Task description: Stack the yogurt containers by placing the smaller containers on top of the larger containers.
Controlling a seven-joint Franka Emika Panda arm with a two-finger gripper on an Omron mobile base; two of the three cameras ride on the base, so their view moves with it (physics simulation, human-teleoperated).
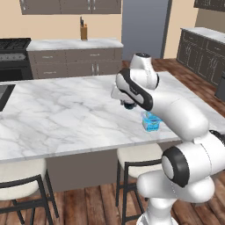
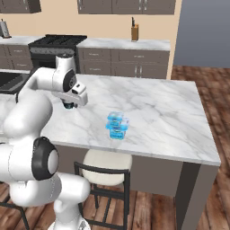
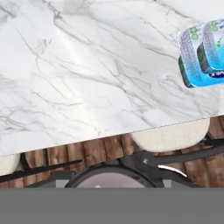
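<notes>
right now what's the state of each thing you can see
dark cup: gripped by the end effector, lifted above the island counter, apart from the tub
light-blue yogurt tub: upright on the counter near its front edge, another tub on top
end effector: closed on the dark cup
knife block: upright on the back counter
stool: tucked under the island

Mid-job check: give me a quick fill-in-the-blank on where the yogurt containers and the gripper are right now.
1. The counter under the blue tub has a white ___ top.
2. In the right base view, the gripper hangs over the counter to the ___ of the blue tub.
3. The dark cup is ___ by the gripper, not yet on the blue tub.

Missing words: marble; left; held
</notes>
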